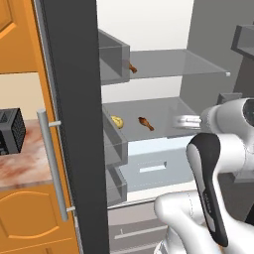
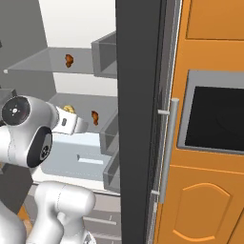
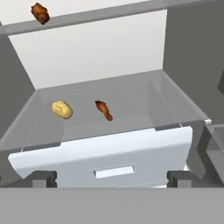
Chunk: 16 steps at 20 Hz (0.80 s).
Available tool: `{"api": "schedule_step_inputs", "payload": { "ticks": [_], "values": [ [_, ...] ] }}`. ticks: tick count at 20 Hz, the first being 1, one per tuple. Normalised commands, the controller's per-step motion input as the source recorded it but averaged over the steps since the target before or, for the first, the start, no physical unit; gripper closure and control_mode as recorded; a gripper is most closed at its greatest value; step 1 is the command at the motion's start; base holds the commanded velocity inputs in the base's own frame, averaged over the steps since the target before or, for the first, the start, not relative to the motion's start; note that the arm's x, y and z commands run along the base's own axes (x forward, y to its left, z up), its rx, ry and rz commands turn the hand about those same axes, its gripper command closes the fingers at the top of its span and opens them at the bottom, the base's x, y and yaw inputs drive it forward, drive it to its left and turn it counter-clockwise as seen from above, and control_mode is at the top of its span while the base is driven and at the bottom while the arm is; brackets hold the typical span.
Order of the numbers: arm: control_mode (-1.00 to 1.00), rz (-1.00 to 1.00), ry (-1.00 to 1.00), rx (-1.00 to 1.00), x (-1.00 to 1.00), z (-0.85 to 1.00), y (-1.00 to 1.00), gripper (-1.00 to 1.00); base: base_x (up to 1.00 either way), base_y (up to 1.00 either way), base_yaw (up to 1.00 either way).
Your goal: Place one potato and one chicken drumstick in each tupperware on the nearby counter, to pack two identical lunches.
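You find no readable text, label, brand, number or sign anywhere here.

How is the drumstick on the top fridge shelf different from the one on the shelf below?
The upper drumstick lies alone on the higher shelf; the lower drumstick lies beside a yellow potato on the shelf beneath. The upper one looks stubby from the hand view; the lower one shows its thin bone end. Both are reddish-brown and ungrasped.
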Motion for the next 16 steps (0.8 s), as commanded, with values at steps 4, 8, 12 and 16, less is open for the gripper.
{"api": "schedule_step_inputs", "payload": {
  "ticks": [4, 8, 12, 16],
  "values": [
    [-1.00, 0.03, -0.05, -0.01, 0.21, 0.26, 0.19, -1.00, 0.00, 0.00, 0.00],
    [-1.00, 0.05, -0.03, 0.00, 0.31, 0.36, 0.01, -1.00, 0.00, 0.00, 0.00],
    [-1.00, 0.11, -0.01, -0.01, 0.10, 0.44, 0.01, -1.00, 0.00, 0.00, 0.00],
    [-1.00, 0.07, 0.00, -0.07, 0.27, 0.50, 0.09, -1.00, 0.00, 0.00, 0.00]
  ]
}}
